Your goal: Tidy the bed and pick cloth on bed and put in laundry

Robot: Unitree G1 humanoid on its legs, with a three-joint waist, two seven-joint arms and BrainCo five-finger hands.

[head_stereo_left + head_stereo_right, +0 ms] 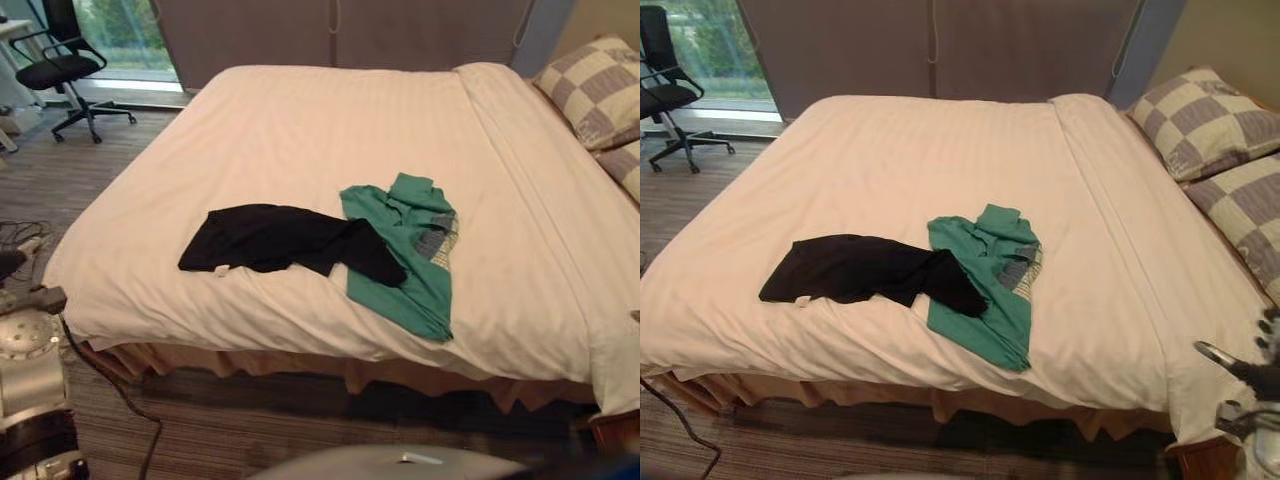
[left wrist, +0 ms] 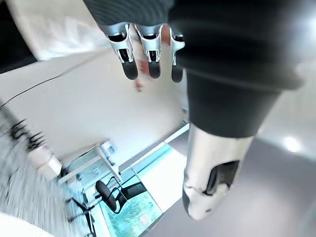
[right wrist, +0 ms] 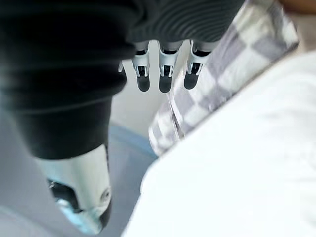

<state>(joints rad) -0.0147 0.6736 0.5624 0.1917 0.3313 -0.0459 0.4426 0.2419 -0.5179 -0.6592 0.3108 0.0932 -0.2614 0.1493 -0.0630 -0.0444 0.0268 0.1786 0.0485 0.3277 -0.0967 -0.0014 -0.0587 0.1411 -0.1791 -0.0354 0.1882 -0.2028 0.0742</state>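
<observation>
Nearest, at the wrist camera: left hand (image 2: 131,61), fingers straight and relaxed, thumb set apart, nothing held or touched. Beyond the fingertips, off in the room: office chair (image 2: 111,192) beside a window (image 2: 133,212).

Same condition at right hand (image 3: 165,74): fingers extended in a row, thumb apart, nothing gripped. Past those fingers: one of the checked pillows (image 3: 232,69) and the white cover of the bed (image 3: 237,173).

From the head camera: bed with pale cover spread flat, lightly wrinkled toward the near edge. Two garments on the cover, toward that near edge, well apart from both hands.
- Black cloth (image 1: 270,238): on the left, lying flat, stretched sideways.
- Green cloth (image 1: 420,270): on the right, crumpled, with a grey patterned patch showing near its middle.
- Overlap: right end of black cloth resting on top of green cloth.

Both checked pillows at the head of the bed on the right, side by side and touching.
</observation>
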